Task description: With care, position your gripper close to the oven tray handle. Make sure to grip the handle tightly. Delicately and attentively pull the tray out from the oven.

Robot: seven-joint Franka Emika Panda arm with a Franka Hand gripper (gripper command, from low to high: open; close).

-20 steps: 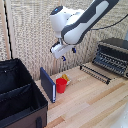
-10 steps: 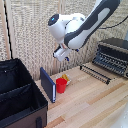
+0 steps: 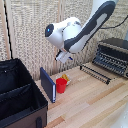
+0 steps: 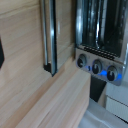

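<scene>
Arm (image 3: 87,30) hangs high over the wooden table (image 3: 90,100); oven (image 3: 114,55) sits at the exterior view's right, tray (image 3: 96,73) lying out in front of it, handle (image 4: 48,35) clear of the gripper (image 3: 63,56), whose fingers are spread wide.

black fabric case (image 3: 20,97) | upright blue panel (image 3: 48,85) beside it | red cup (image 3: 61,85) | wooden table (image 3: 90,105)

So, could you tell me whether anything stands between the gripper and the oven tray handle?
Nothing visible does. The gripper hangs in the air above the wooden table, and the space from it to the oven tray handle looks open. The red cup and blue panel sit lower, towards the exterior view's left.
</scene>
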